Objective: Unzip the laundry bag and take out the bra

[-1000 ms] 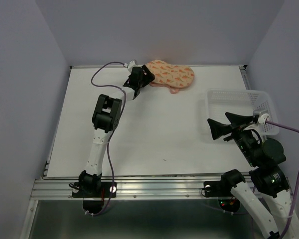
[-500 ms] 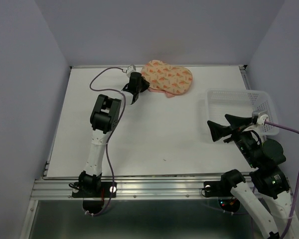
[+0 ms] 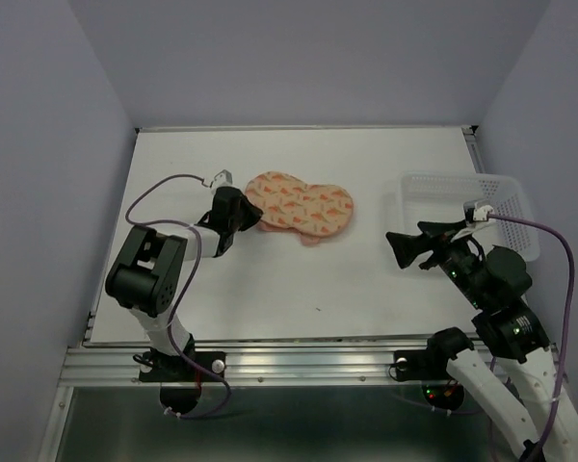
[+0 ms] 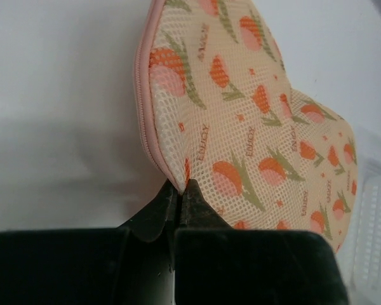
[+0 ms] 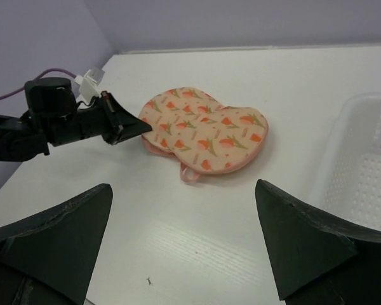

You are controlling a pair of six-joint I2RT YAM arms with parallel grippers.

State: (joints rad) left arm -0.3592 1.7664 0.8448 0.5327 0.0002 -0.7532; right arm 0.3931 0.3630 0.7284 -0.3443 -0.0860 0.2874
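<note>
The laundry bag point(image 3: 303, 207) lies flat in the middle of the table, a peach mesh pouch printed with orange and green marks. Its pink zip edge point(image 4: 141, 95) is shut, and a small pink loop point(image 5: 190, 173) sticks out on its near side. My left gripper point(image 3: 246, 214) is shut on the bag's left end, pinching the mesh point(image 4: 181, 184) between its black fingertips. My right gripper point(image 3: 414, 241) hangs open to the right of the bag, well apart from it, and its wrist view shows the bag point(image 5: 206, 130) ahead. The bra is hidden.
A clear plastic mesh basket point(image 3: 501, 188) stands at the right edge of the table, just behind my right gripper; its wall point(image 5: 362, 165) shows in the right wrist view. A small dark speck point(image 3: 317, 309) lies on the white table near the front.
My left gripper closed on the bag's left end and dragged the bag from the table's back edge toward the middle. My right gripper shifted a little left, still open.
</note>
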